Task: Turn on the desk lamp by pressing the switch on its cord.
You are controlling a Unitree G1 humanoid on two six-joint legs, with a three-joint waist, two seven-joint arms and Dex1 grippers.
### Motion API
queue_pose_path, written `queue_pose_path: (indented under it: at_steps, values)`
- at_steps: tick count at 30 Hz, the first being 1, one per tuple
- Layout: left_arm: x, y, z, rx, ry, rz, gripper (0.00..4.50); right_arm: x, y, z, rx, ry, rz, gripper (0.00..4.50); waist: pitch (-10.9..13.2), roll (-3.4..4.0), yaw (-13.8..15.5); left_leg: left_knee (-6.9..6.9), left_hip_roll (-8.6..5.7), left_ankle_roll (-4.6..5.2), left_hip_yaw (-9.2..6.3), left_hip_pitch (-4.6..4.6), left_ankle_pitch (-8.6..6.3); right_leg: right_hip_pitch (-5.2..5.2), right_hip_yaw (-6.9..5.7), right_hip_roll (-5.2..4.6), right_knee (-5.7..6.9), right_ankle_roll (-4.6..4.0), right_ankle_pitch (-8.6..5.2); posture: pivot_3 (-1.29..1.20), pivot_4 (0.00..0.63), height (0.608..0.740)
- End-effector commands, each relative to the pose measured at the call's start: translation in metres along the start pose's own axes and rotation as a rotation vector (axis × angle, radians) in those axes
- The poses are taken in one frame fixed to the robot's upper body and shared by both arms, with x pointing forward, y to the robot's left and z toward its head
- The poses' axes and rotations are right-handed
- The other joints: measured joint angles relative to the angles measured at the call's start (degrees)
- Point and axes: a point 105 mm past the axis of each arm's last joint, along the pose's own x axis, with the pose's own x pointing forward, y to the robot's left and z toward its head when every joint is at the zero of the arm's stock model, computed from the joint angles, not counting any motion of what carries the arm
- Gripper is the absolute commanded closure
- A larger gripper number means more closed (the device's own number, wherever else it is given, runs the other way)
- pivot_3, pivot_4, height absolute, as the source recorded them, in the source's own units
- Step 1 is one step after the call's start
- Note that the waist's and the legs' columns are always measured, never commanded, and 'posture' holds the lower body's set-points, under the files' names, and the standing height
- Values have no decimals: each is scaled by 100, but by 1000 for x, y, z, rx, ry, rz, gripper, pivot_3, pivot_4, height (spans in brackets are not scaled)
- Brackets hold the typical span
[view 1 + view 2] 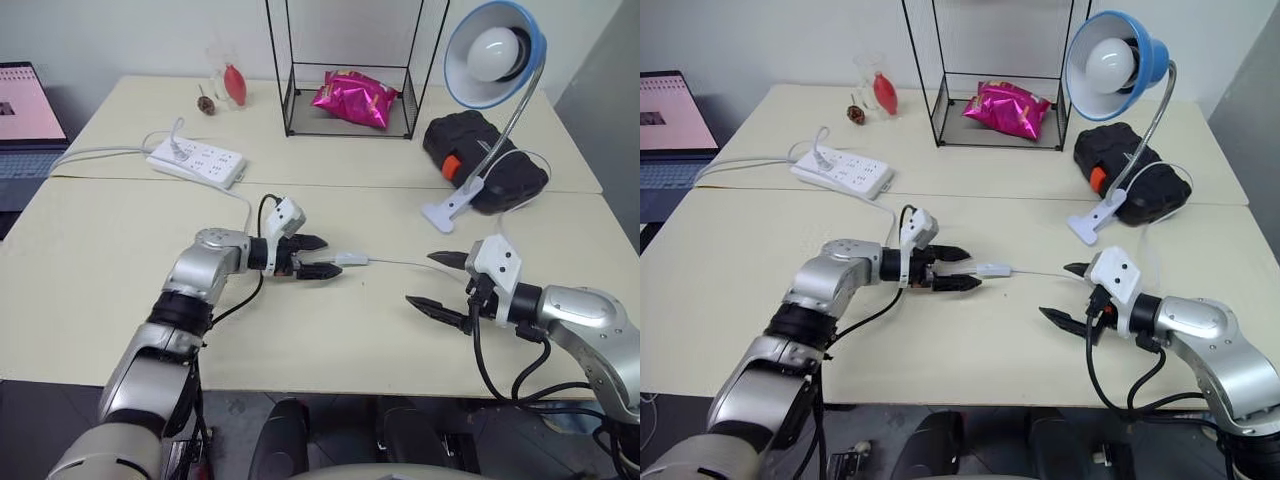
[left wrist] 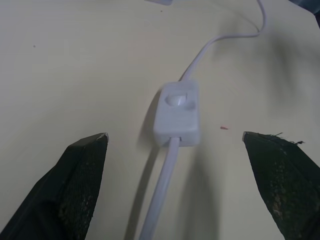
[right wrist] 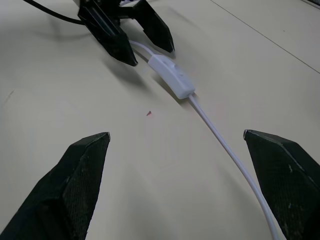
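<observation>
Switch lies flat on the tabletop, partway along the thin cord, well in front of the desk lamp, whose bulb looks unlit. I have the left hand low at the switch, fingers spread wide and holding nothing; from its wrist camera the switch sits just ahead of the two fingertips, rocker facing up, not yet between them. Right hand is on the other side of the switch, near the cord, also wide open and empty. Step in hand, as I judge it: lining up the left hand on the switch, press not yet made. Next move calls for bringing both fingertips around the switch and closing them on it. Risk: the light switch may skid or tip sideways; the right hand could pin the cord beside it.
</observation>
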Motion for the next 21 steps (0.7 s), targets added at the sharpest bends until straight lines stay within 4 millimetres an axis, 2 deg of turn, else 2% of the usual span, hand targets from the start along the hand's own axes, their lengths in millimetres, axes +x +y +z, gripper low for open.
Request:
queue_pose_path:
  at_steps: [1, 3, 16, 18, 21]
  values:
    - [6, -1, 5, 39, 16, -40, 188, -6, 3, 10, -28, -28, -12, 0, 0, 0, 0, 0, 0, 0, 0, 0, 0, 0, 1, 0, -1, 1, 0, 0, 150, 740]
    - [8, 0, 5, 41, 17, -43, 368, -7, 4, 10, -26, -28, -14, 0, 0, 0, 1, 0, 0, 0, 1, 0, 0, 0, 2, 0, -1, 1, 0, 0, 150, 740]
    - [26, 2, -1, 110, 27, -28, 3159, -7, 5, 14, -26, -27, -14, 0, -1, -2, 7, 1, -1, 0, -1, 0, 0, 2, 1, -1, 0, 2, -1, 0, 150, 740]
    - [27, 1, -2, 131, 29, -26, 3402, -6, 5, 13, -25, -27, -15, 0, -1, -2, 8, 1, -1, 0, -1, 0, 0, 2, 1, -1, 0, 2, -1, 0, 150, 740]
    - [25, 1, -1, 178, 17, -6, 3403, -6, 6, 13, 2, -38, -16, 0, -1, -2, 8, 1, -1, 0, -1, 1, 0, 2, 1, -1, 1, 2, 0, 0, 150, 740]
